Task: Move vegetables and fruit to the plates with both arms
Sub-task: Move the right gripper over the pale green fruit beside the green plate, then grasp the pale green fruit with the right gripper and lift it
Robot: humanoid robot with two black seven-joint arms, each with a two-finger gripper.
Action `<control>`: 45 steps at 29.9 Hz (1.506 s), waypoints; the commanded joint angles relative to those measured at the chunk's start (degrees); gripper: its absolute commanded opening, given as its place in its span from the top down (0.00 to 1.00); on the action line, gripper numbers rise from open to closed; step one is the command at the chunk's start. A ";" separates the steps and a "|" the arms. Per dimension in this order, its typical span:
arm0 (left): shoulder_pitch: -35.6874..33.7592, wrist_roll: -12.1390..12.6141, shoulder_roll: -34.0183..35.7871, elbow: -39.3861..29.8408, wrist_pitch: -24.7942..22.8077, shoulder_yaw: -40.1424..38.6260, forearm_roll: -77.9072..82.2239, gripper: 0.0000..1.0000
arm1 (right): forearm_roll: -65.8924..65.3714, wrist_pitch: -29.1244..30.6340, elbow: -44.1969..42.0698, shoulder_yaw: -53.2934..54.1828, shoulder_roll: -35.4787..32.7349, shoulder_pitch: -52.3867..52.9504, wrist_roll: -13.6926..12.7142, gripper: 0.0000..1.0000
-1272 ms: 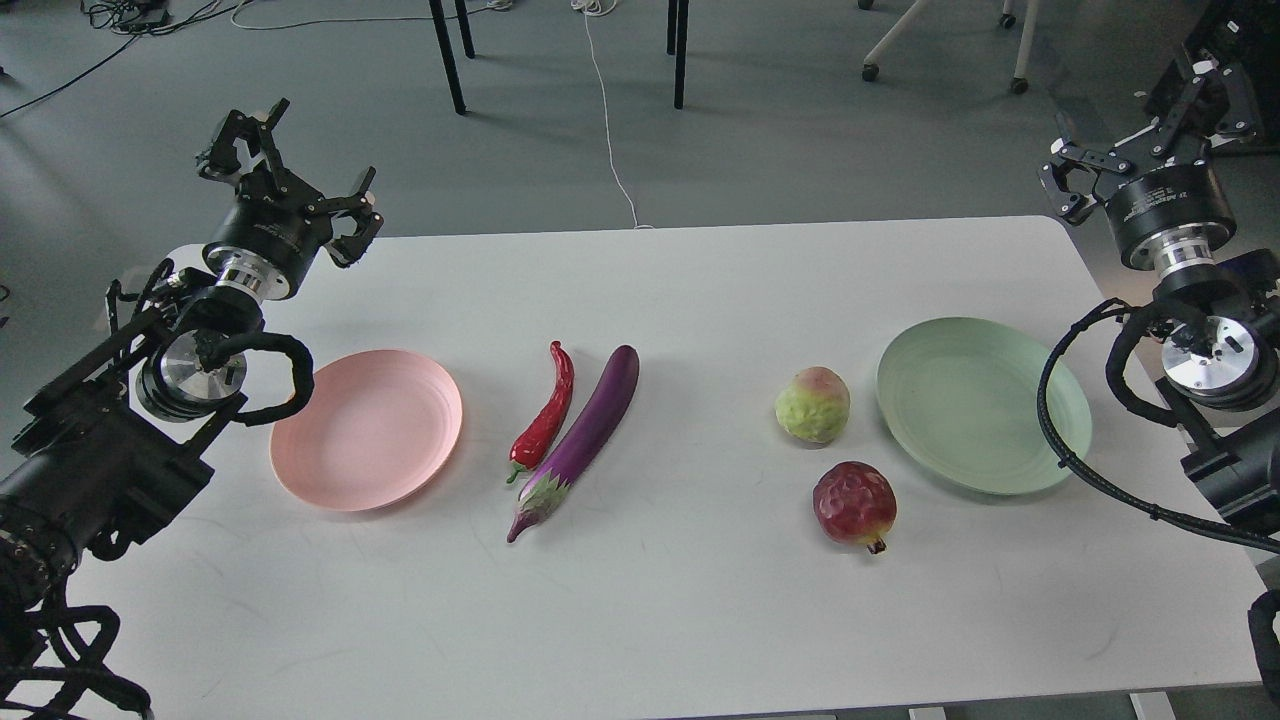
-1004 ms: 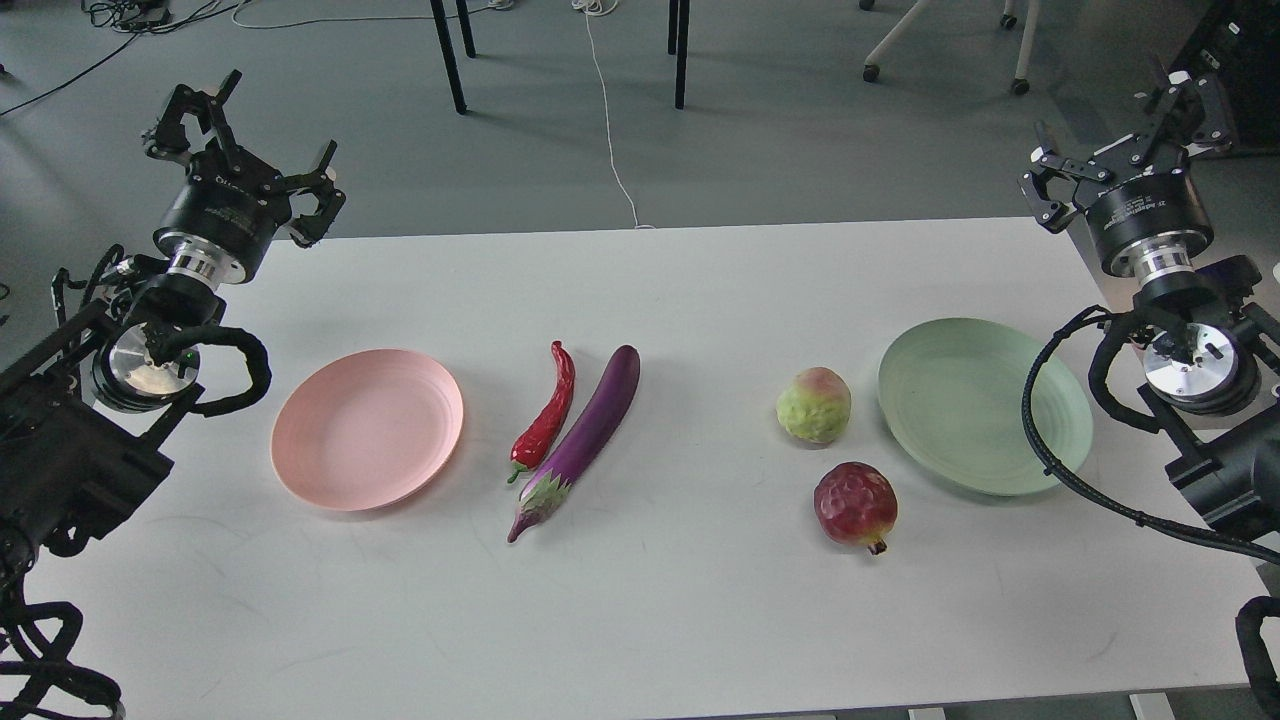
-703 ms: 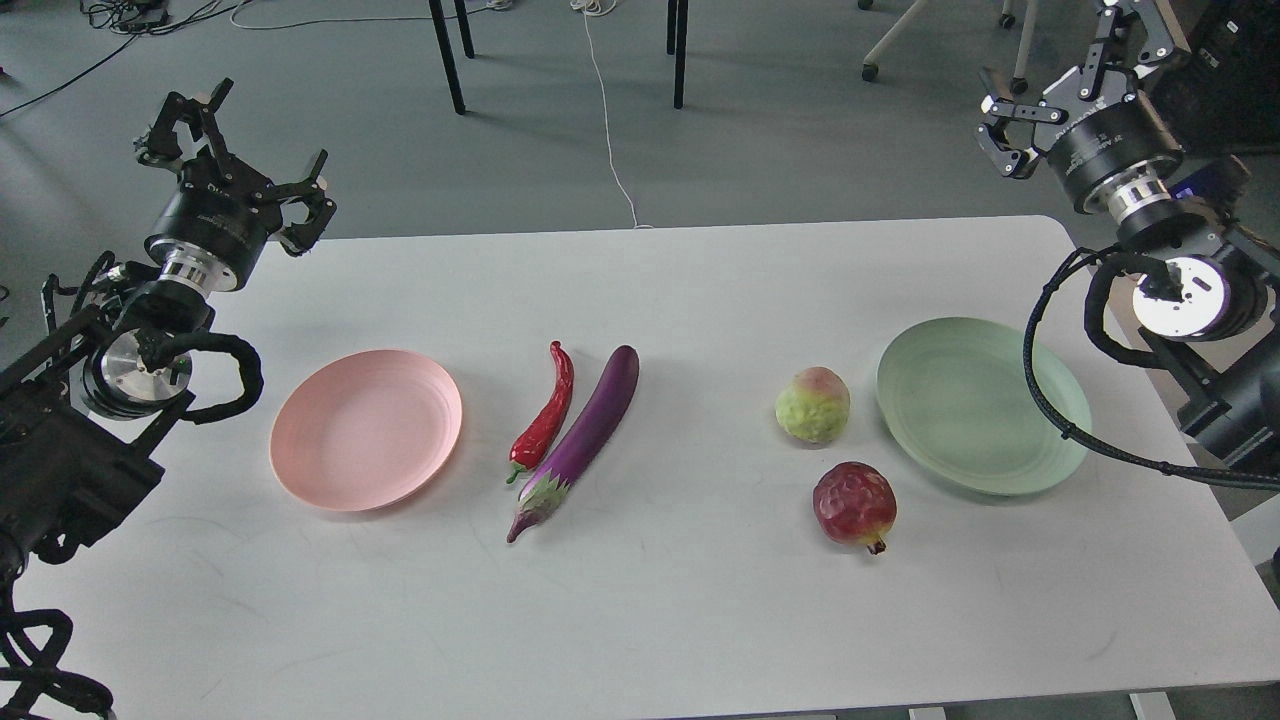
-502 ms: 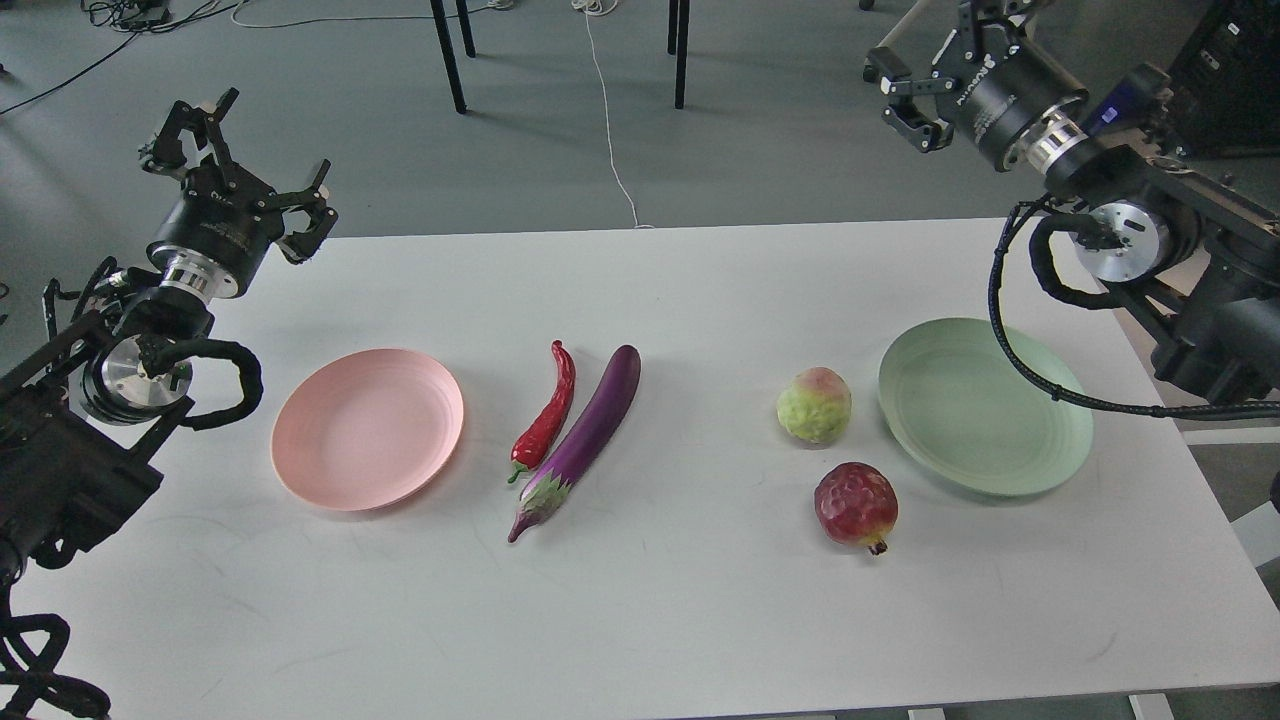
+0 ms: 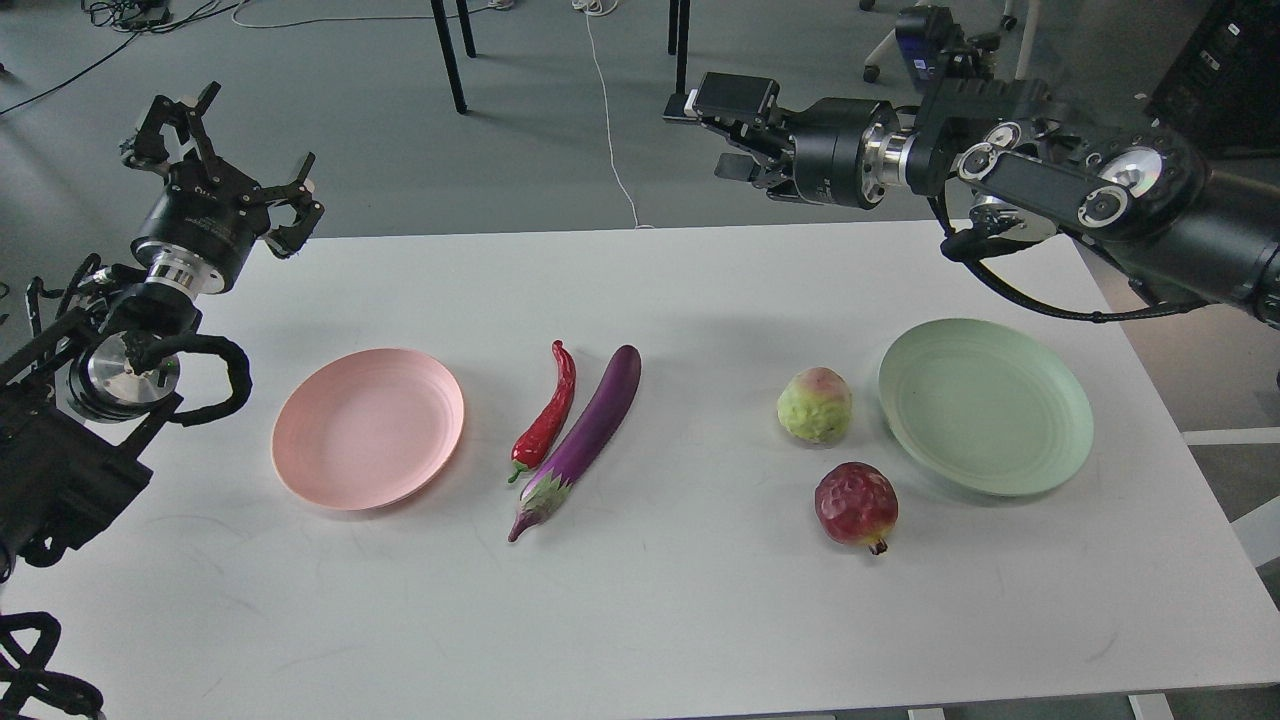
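The purple eggplant [image 5: 590,430] and the red chili pepper [image 5: 548,412] lie side by side at the middle of the white table [image 5: 640,620]. The yellow-green fruit [image 5: 814,404] and the dark red fruit [image 5: 856,506] lie right of centre, beside the mint green plate [image 5: 985,405]. The pale pink plate [image 5: 368,428] sits at the left; both plates hold nothing. My left gripper [image 5: 215,150] is open and empty above the table's far left corner. My right gripper [image 5: 715,125] is open and empty, pointing left, high above the table's far edge.
Black chair and table legs [image 5: 450,55] and a white cable [image 5: 610,120] are on the grey floor beyond the table. An office chair base [image 5: 880,50] stands at the back right.
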 commanded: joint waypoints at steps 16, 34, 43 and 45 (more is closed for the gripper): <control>-0.01 0.02 1.95 -0.11 -4.03 0.10 0.26 0.02 | -22.91 -4.36 -0.23 -32.86 9.49 2.99 5.21 0.04; 1.22 0.11 1.95 0.06 -4.03 0.63 0.44 0.02 | -24.40 -4.54 -0.32 -37.09 9.14 -0.17 5.74 0.08; 1.13 0.29 2.21 0.06 -4.03 0.71 0.44 0.02 | -25.02 -7.27 0.38 -38.06 8.52 -0.79 5.79 0.33; 1.13 0.20 2.12 0.06 -4.03 0.71 0.44 0.02 | -25.02 -7.27 0.47 -37.97 8.43 -0.09 5.79 0.36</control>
